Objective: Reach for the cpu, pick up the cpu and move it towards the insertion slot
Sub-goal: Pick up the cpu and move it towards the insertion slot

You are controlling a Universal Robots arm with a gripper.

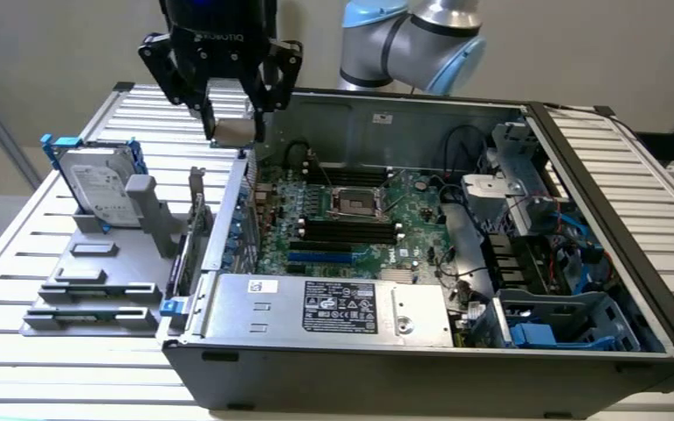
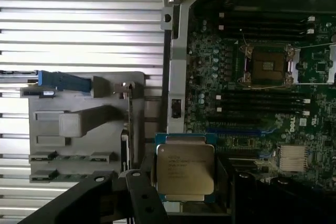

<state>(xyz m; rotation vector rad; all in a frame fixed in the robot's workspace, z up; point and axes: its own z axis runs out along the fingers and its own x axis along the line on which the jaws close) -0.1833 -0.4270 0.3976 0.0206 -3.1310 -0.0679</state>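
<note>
The gripper (image 1: 231, 118) grips the cpu (image 1: 232, 132) by two opposite edges, its jaws closed only to the chip's width. The printed lid faces the wrist, which likely keeps the underside untouched. The chip hangs right under the tool above the case wall (image 1: 243, 189) — the slot (image 1: 357, 203) lies lower, inside the case, well apart.

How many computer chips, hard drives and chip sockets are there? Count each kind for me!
cpu: 1
hard drive: 1
insertion slot: 1
Total: 3
</note>
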